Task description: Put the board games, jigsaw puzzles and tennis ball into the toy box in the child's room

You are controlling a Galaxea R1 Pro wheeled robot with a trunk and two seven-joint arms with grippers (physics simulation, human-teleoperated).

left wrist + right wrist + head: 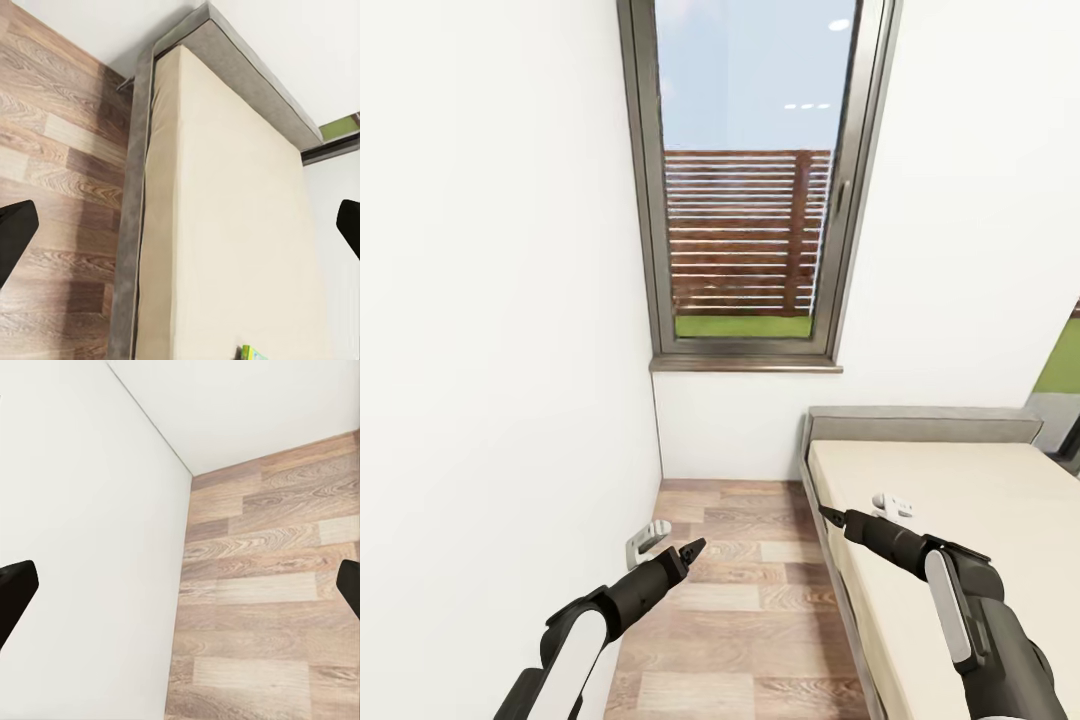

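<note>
Both arms forward, low, transit pose: left fingers [690, 549] over wood floor [760, 600], right fingers [834, 516] over bed [960, 520]; both spread wide, empty. Green board game [253, 352] corner on mattress, near bed's side edge. Window [745, 180] ahead.

Cream bed [960, 500], wood-grain brown floor [750, 600]

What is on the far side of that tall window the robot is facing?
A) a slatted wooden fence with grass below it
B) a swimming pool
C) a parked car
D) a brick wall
A: through the window in the head view, a brown slatted wooden fence stands under blue sky, with a strip of green grass at its foot.
</note>
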